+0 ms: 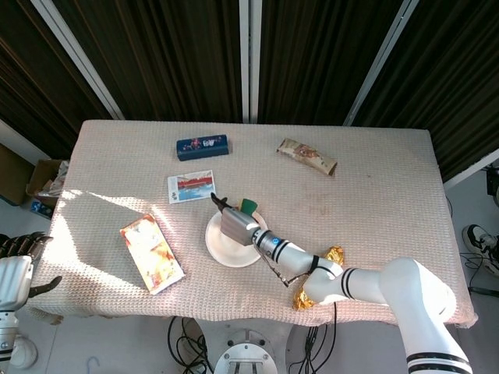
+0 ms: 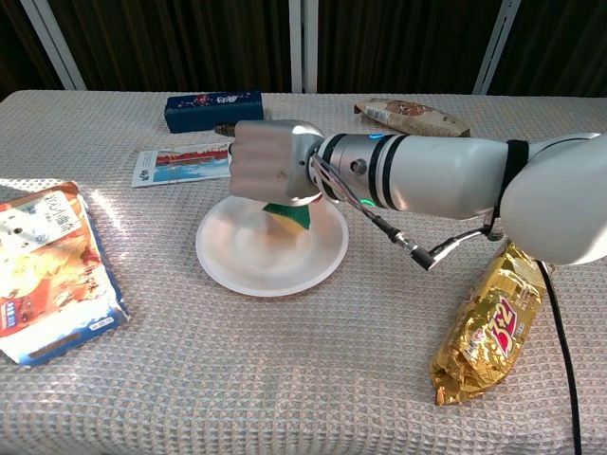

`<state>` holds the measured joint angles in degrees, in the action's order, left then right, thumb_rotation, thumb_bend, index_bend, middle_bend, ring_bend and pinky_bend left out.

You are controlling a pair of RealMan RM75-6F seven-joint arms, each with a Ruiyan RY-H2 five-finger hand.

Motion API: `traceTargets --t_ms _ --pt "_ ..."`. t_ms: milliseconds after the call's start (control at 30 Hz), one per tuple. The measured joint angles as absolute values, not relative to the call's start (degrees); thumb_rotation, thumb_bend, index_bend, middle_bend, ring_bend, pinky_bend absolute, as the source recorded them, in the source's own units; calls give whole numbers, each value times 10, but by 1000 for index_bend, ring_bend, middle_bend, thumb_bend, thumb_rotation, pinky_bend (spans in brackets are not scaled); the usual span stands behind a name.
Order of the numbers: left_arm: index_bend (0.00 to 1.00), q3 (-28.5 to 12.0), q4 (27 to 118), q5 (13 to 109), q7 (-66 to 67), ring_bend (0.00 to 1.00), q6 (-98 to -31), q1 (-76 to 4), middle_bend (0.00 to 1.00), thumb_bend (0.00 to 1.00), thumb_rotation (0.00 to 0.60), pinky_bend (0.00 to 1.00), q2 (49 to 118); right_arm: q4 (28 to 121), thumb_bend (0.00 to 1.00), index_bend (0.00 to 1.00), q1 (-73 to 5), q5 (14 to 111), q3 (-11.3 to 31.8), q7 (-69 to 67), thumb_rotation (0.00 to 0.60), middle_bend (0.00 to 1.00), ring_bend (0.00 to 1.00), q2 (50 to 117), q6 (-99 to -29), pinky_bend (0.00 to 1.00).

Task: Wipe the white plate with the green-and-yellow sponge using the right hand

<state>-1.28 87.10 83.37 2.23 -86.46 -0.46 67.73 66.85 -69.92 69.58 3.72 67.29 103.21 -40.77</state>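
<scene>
Wiping looks underway: the green-and-yellow sponge (image 2: 287,216) is gripped in the right hand (image 2: 270,163), held over the white plate's (image 2: 242,268) far side; more strokes probably needed.

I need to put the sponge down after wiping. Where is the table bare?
Bare cloth lies right of the plate, between the brown packet and gold bag, and along the near edge. The left is crowded: blue box, card, snack bag.
</scene>
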Motion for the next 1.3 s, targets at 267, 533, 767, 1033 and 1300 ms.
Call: traceTargets --t_ms 267,533,767,1033,1300 --pt "264 -12 873 833 24 173 -864 -3 191 0 600 167 678 652 372 770 -709 695 36 683 600 541 282 1057 -407 3" --pt "264 -13 871 835 22 172 -863 -4 191 0 600 167 679 576 415 883 -717 735 17 709 600 616 351 1103 -423 0" --pt "264 -12 867 837 18 173 -868 -2 191 0 600 167 680 553 419 932 -705 752 16 728 600 641 384 1116 -453 0" --pt "264 -11 868 840 18 173 -873 1 191 0 600 167 682 563 419 930 -703 755 32 737 600 641 387 1122 -460 0" --pt "263 -9 867 838 16 172 -871 4 191 0 600 167 682 538 422 931 -698 763 26 749 600 648 396 1150 -451 0"
